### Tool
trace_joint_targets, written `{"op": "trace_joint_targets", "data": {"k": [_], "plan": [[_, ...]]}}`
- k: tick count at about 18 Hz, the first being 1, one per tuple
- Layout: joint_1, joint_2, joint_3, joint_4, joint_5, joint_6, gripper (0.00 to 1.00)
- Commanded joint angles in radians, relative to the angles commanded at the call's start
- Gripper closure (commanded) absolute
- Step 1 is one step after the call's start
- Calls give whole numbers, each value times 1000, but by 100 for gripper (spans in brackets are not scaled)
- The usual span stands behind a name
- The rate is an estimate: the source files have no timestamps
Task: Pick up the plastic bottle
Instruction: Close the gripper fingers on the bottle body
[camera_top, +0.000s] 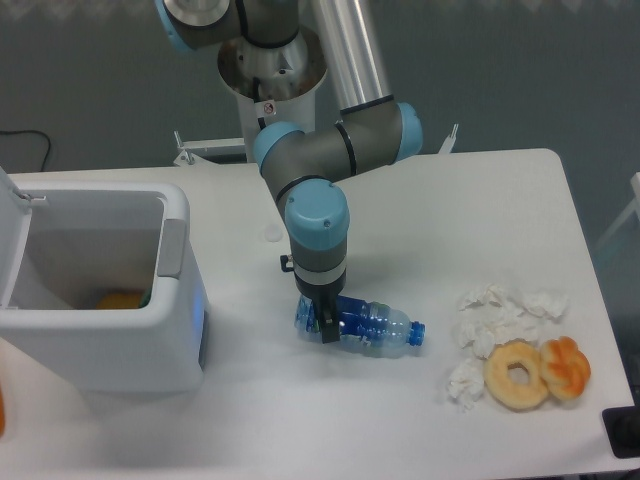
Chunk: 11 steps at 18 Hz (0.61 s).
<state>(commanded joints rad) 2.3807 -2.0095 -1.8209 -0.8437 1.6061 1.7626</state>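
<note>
The plastic bottle (375, 327) lies on its side on the white table, its blue cap (418, 330) pointing right and its blue label toward the left end. My gripper (322, 318) points straight down over the bottle's left, labelled end. One dark finger (328, 328) shows in front of the bottle and the other is hidden behind it. The jaws straddle the bottle, but I cannot see whether they press on it. The bottle rests on the table.
A white bin (170, 300) with its lid open stands at the left, with something orange (120, 299) inside. Crumpled white tissues (495, 315), a plain donut (517, 375) and an orange-glazed pastry (567, 366) lie at the right. A black object (622, 432) sits at the front right corner.
</note>
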Motion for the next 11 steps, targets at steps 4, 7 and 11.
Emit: {"op": "trace_joint_targets", "data": {"k": [4, 7, 11], "plan": [[0, 0, 0, 0, 0, -2, 0], [0, -2, 2, 0, 0, -2, 1], [0, 0, 3, 0, 2, -8, 18]]}}
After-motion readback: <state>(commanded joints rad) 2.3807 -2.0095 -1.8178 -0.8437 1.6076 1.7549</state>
